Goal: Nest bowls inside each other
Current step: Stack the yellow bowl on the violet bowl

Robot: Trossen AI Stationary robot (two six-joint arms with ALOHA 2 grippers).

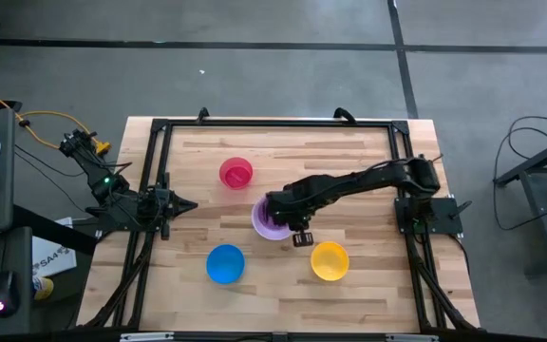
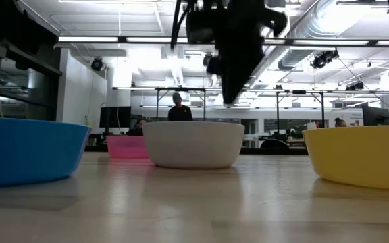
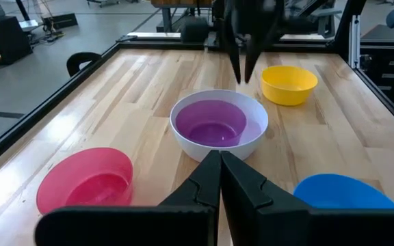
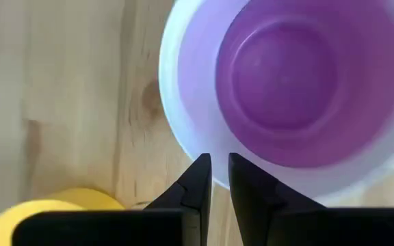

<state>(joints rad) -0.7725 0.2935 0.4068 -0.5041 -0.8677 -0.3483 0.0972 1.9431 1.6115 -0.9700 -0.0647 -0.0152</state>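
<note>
A purple bowl [image 3: 214, 123] sits nested inside the white bowl [image 3: 252, 140], which stands on its base at the table's middle [image 1: 272, 220]. The pink-red bowl [image 1: 236, 173], the blue bowl [image 1: 225, 263] and the yellow bowl [image 1: 330, 260] each stand alone on the wood. My right gripper [image 4: 219, 160] hangs above the white bowl's rim on the yellow bowl's side, pointing down. A narrow gap shows between its fingers, with nothing in it. It is clear of the bowl in the low view [image 2: 229, 101]. My left gripper [image 3: 219, 156] waits shut at the table's left edge [image 1: 190, 205].
A black frame [image 1: 273, 123] runs around the wooden table top. Bare wood lies between the bowls and along the far side. People and desks show in the room beyond the table in the low view.
</note>
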